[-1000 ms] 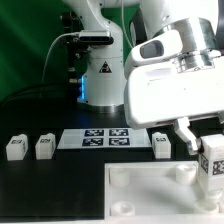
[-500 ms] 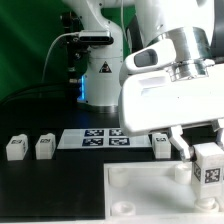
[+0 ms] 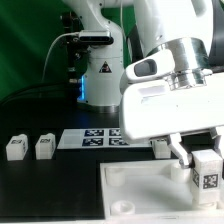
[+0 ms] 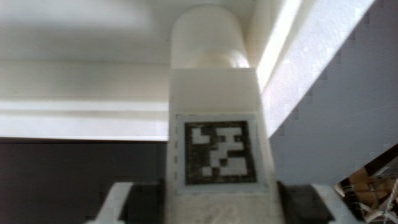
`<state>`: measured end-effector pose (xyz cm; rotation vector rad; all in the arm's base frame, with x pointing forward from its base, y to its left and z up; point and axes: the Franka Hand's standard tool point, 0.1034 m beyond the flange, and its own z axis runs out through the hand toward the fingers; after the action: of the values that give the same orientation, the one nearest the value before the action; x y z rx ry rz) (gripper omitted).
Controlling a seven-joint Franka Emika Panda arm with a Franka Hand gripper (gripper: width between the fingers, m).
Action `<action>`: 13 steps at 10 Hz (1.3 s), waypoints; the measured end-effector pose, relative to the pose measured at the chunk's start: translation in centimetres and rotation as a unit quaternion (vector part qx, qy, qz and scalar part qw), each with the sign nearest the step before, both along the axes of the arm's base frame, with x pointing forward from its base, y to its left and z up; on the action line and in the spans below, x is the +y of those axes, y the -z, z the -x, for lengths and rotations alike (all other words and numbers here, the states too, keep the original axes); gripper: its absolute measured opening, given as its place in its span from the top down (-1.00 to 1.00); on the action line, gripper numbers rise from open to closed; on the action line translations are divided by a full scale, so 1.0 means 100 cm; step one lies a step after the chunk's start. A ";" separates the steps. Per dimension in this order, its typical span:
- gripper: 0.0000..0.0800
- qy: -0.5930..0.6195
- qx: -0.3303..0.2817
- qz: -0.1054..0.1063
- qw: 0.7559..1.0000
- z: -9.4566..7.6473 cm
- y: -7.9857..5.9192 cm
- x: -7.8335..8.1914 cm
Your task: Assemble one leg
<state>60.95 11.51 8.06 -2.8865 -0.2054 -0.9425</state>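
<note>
1. We see the gripper [image 3: 205,160] clamped on the leg [image 3: 207,180], its fingers pressed against the leg's sides.
2. The leg stands upright at the tray's [image 3: 140,190] corner, on the exterior view's right; we cannot tell whether it touches.

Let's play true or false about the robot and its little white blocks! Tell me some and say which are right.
1. The gripper holds a leg. True.
2. The held leg lies flat on its side. False: it is upright.
3. Two loose legs sit at the exterior view's left. True.
4. The marker board is plain red. False: it is white with black tags.
</note>
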 end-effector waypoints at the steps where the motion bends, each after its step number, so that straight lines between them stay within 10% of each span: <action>1: 0.27 0.001 0.003 0.000 1.000 0.000 0.000 0.000; 3: 0.27 -0.002 0.020 0.000 1.000 0.001 0.002 0.000; 5: -0.48 -0.002 0.022 0.000 1.000 0.001 0.003 0.000; 13: -0.62 -0.003 0.029 0.000 1.000 0.001 0.004 0.000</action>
<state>60.85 11.55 7.65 -2.9068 -0.2090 -0.8565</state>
